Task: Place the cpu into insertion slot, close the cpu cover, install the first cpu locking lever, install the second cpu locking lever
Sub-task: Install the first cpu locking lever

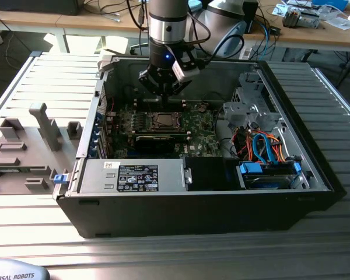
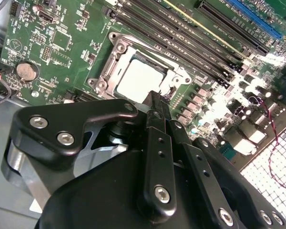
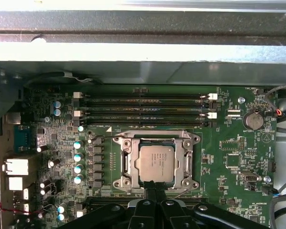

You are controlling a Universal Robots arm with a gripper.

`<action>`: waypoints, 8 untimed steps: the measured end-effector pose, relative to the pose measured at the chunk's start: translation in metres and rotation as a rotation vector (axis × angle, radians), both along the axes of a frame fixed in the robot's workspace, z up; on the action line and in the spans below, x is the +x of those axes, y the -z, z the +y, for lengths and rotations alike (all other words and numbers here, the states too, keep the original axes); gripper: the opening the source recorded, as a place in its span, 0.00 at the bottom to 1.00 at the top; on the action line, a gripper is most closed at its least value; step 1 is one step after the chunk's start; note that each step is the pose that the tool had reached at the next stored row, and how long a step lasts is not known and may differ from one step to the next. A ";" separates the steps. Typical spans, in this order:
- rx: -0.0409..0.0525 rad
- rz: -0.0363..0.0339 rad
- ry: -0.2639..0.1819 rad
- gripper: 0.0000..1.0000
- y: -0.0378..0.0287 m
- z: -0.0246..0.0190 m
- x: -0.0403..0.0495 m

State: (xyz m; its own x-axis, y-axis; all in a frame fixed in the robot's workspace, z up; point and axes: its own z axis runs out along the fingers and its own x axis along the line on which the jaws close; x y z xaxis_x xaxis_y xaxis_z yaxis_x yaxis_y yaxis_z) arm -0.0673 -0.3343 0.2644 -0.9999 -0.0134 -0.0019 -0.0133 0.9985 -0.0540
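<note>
Our claw (image 2: pixel 155 102), fingers pinched together and empty, hovers at the cpu cover (image 3: pixel 156 162), already closed over the cpu (image 3: pixel 155 161); we judge lever locking is in hand.

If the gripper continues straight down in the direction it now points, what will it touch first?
Probably the near edge of the cpu cover, beside the cpu; the gripper points there, but depth is unclear.

Arm upright, wrist pointing straight down, gripper (image 1: pixel 163 96) narrowed to a close-set tip.
</note>
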 end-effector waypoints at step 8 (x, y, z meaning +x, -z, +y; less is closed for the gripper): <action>-0.0001 0.0000 0.000 0.11 0.0001 0.0000 -0.0013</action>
